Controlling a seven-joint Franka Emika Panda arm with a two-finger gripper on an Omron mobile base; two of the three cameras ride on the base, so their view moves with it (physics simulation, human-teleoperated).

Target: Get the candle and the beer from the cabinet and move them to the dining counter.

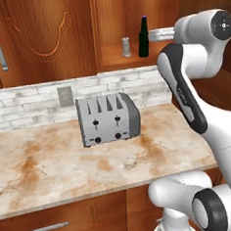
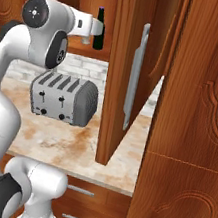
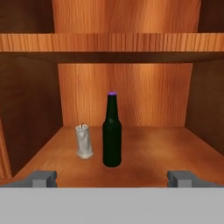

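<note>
candle (image 3: 84, 142) and beer (image 3: 112, 131) upright on cabinet (image 3: 144, 148) shelf.

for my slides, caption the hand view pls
Open gripper faces the beer and candle on the cabinet shelf.

A grey four-slot toaster (image 1: 108, 119) stands on a veined marble counter (image 1: 53, 171), near a white brick backsplash (image 1: 33, 102) with a wall outlet (image 1: 64, 96). Below the counter is a wooden drawer (image 1: 62, 223) with a silver handle (image 1: 46, 229).
</note>
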